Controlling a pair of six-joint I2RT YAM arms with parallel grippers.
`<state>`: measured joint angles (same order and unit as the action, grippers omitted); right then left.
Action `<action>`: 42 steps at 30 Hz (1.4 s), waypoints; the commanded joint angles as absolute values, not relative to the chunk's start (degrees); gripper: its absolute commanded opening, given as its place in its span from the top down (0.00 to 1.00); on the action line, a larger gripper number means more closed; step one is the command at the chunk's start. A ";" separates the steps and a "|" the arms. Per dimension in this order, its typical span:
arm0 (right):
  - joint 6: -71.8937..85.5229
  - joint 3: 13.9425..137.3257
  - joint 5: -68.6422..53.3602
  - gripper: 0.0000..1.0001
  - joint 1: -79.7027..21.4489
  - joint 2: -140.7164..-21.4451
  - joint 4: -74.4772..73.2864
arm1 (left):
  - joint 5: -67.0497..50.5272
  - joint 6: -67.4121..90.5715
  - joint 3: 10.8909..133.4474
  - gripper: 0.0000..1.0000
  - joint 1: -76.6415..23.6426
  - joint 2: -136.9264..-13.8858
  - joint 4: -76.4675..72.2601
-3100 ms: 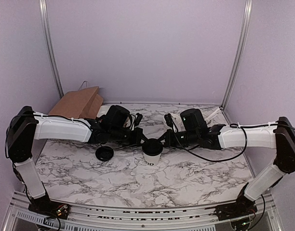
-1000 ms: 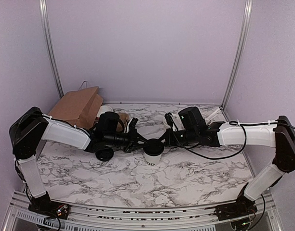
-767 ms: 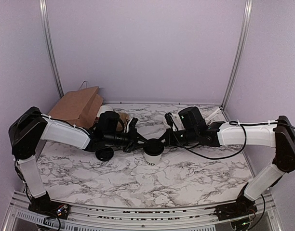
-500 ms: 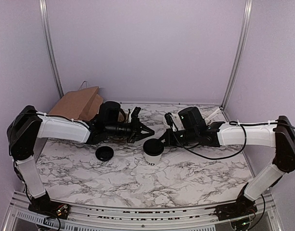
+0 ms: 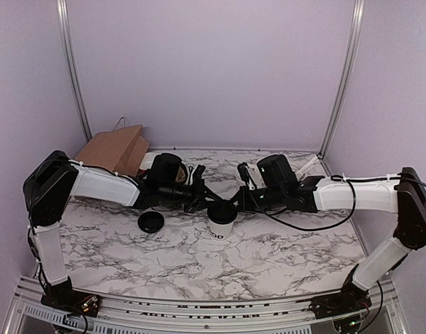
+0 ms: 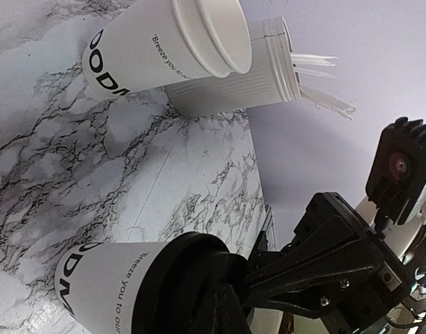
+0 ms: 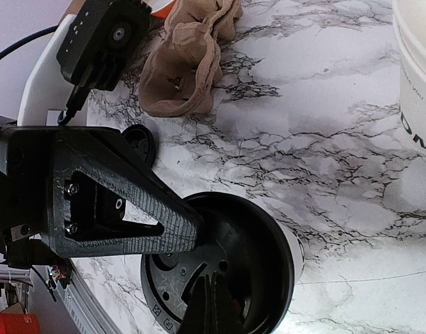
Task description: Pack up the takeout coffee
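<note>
Noting right jaws pressed flat together with nothing visibly pinched between them, tip hanging over the recessed top of the black lid [image 7: 248,250]. Noting left jaws likewise closed, lying on the opposite side, one triangular finger [image 7: 178,226] pointing at the lid's rim and appearing to touch it; not managing to tell for certain from either wrist view. Seeing the lid sitting on top of the small white cup [image 5: 220,227], black lettering running low on its side. Placing the cup upright on the marble-patterned counter [image 5: 269,254], about mid-counter, between the two wrists. Logging a second black lid [image 5: 151,222] lying loose on the counter to the cup's left, apart from it, just in front of the left arm [image 5: 101,186]. Spotting, in the left wrist view, a stack of nested white cups [image 6: 168,49] bearing the same lettering, overlapping a ribbed white tub [image 6: 234,87] holding white utensils [image 6: 317,66], both farther back on the counter than the lidded cup. Picking out a crumpled tan moulded carrier [image 7: 188,62] on the counter beyond the loose lid, and a brown paper bag [image 5: 115,149] standing in the back left corner. Tracing the right arm [image 5: 352,195] stretching in low from the right edge, the left arm mirroring it from the left.
</note>
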<state>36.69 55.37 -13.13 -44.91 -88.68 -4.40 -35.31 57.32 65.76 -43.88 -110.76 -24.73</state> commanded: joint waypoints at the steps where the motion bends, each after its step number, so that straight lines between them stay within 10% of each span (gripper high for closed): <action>1: 36.04 56.43 -12.14 1.00 -45.57 -89.55 -6.62 | -32.31 54.83 64.76 1.00 -43.68 -110.61 -14.96; 42: 34.72 60.37 -10.83 1.00 -47.31 -90.48 -7.91 | -29.85 49.46 73.71 1.00 -44.38 -105.56 -4.71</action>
<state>35.70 57.17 -11.57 -46.37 -89.71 -6.61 -30.74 51.94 71.83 -44.31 -108.88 -9.67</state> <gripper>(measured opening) 0.007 0.004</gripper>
